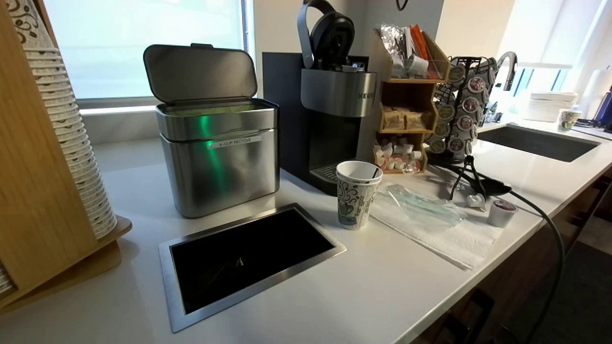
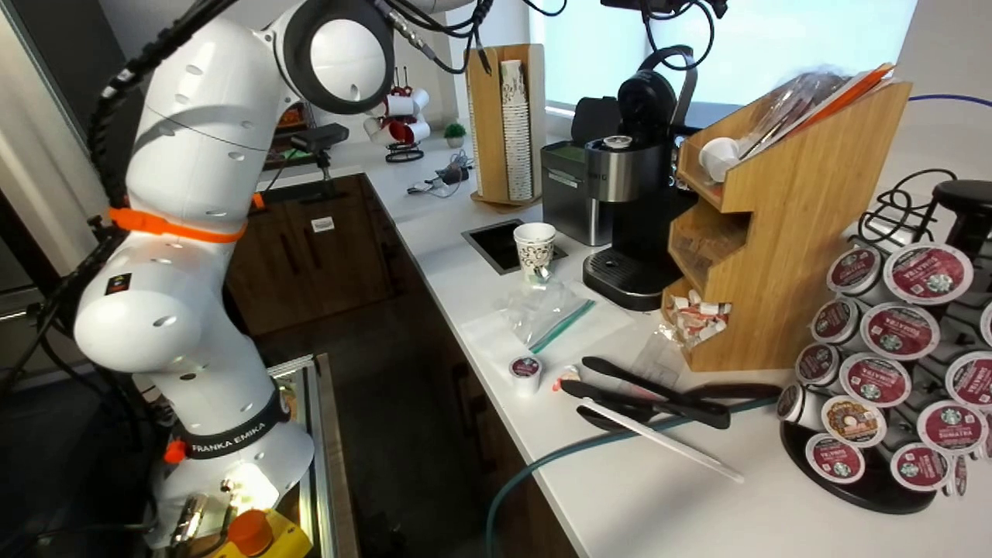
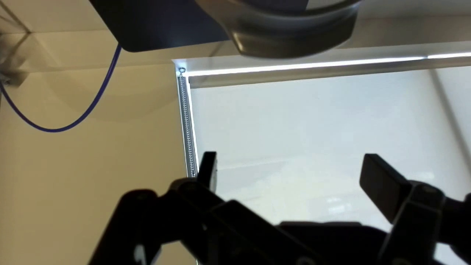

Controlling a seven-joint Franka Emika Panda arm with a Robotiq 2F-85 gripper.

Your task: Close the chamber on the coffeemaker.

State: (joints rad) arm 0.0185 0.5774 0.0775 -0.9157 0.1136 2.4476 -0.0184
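So yeah, probably pre-contact step: claw (image 3: 290, 169) spread, nothing gripped; raised coffeemaker lid (image 1: 332, 40) should be pushed down next.

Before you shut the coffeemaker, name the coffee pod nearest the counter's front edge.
The loose pod standing upright near the plastic bag. It sits apart, its top facing up, while the rack pods face outward.

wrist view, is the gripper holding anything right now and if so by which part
Nothing is held: the gripper is open, jaws wide apart, with only the window behind the gap; the coffeemaker's handle lies outside them.
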